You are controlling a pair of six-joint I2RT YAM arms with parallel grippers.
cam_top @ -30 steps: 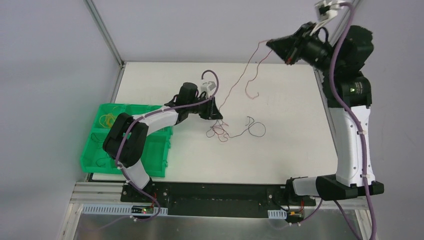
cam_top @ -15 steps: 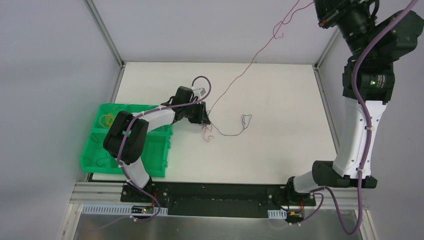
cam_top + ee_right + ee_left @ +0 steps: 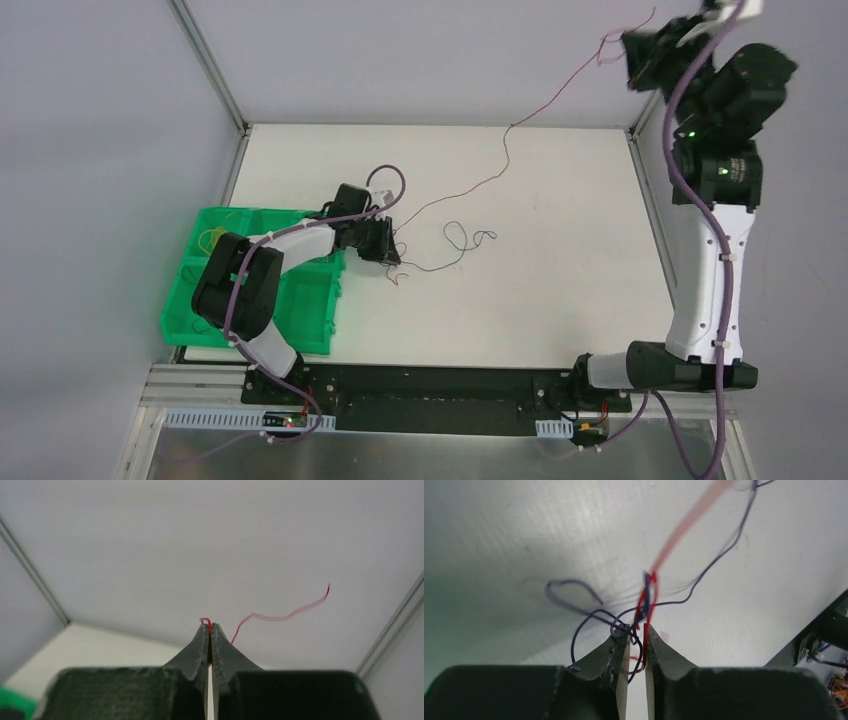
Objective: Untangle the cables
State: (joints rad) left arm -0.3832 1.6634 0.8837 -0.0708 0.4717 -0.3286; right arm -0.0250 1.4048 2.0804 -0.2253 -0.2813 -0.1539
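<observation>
A thin red cable (image 3: pixel 510 125) stretches through the air from my right gripper (image 3: pixel 632 60), raised high at the far right corner, down to my left gripper (image 3: pixel 392 256) low over the table. The right gripper (image 3: pixel 210 626) is shut on the red cable (image 3: pixel 205 620), whose free end (image 3: pixel 285 616) waves beside it. The left gripper (image 3: pixel 638 627) is nearly shut on a small knot of red cable (image 3: pixel 652 592) and blue-purple cable (image 3: pixel 569 581). The rest of the dark blue-purple cable (image 3: pixel 485 234) lies in loose loops on the white table right of the left gripper.
A green compartment bin (image 3: pixel 250 300) stands at the table's left edge, right behind the left arm, with yellow cables (image 3: pixel 213 238) in its far compartment. Metal frame posts (image 3: pixel 205 60) rise at the back corners.
The left gripper has drawn the knot left and nearer the bin. The right gripper has swung up to the far right. The red cable is stretched longer and the tangle on the table is smaller.
</observation>
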